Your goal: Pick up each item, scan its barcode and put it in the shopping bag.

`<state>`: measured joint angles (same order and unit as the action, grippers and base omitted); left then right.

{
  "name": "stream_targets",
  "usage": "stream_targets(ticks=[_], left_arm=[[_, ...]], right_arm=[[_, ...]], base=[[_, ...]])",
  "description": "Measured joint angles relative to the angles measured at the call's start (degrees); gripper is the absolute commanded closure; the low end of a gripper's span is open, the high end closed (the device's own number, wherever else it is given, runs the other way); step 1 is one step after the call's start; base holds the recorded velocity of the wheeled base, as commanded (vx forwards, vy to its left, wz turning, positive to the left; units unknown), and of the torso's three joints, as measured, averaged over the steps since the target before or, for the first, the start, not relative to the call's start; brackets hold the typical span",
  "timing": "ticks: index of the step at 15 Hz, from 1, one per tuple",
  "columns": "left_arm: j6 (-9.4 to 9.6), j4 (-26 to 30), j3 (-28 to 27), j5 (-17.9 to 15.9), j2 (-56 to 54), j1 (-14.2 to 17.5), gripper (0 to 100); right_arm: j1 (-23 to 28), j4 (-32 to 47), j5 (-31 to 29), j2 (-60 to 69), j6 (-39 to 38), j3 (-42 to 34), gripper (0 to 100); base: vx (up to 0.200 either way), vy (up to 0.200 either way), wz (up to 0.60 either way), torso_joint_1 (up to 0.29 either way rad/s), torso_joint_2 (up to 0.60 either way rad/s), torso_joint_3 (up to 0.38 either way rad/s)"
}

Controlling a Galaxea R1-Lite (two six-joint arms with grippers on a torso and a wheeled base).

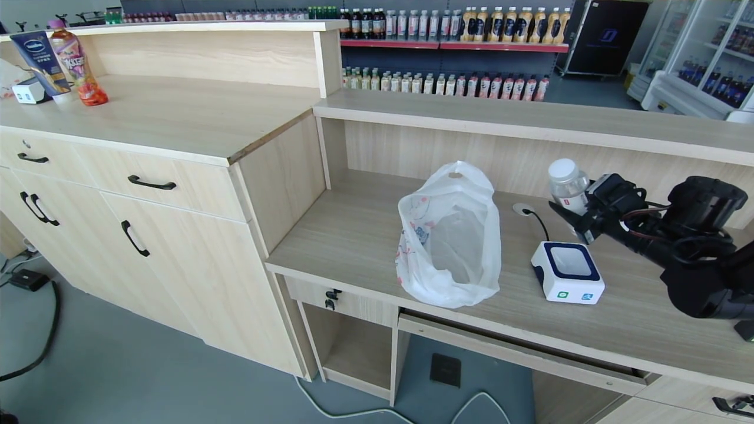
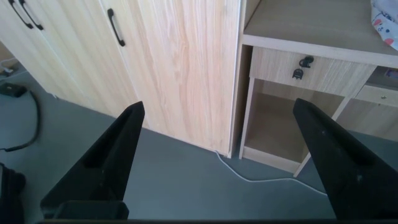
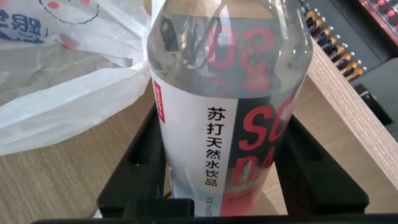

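The right pincer (image 1: 574, 213) is closed around a clear, white-capped bottle (image 1: 566, 184), held cap-up above the tabletop (image 1: 648, 321), just behind the white scanner (image 1: 567, 271). The open shopping bag (image 1: 450, 235) stands beside the scanner, on its left. The left pincer (image 2: 217, 106) hangs spread wide and empty over the floor (image 2: 186, 180). Scanning appears in hand; next, the barcode likely must face the scanner's window.

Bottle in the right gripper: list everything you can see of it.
Clear plastic bottle with a white cap and a white-and-red printed label; contents look clear. It stands roughly upright, clamped on its lower body by the right gripper, over the counter behind the scanner and to the right of the shopping bag, touching neither.
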<state>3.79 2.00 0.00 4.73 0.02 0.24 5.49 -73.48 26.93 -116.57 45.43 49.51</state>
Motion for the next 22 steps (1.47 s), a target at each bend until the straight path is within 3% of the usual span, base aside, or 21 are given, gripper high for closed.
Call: stream_targets(ticks=[22], left_arm=[[0.0,0.0,0.0,0.0,0.0,0.0,0]], right_arm=[[0.44,-3.16,2.49,-6.78,0.51,2.23,100]], base=[[0.0,0.0,0.0,0.0,0.0,0.0]])
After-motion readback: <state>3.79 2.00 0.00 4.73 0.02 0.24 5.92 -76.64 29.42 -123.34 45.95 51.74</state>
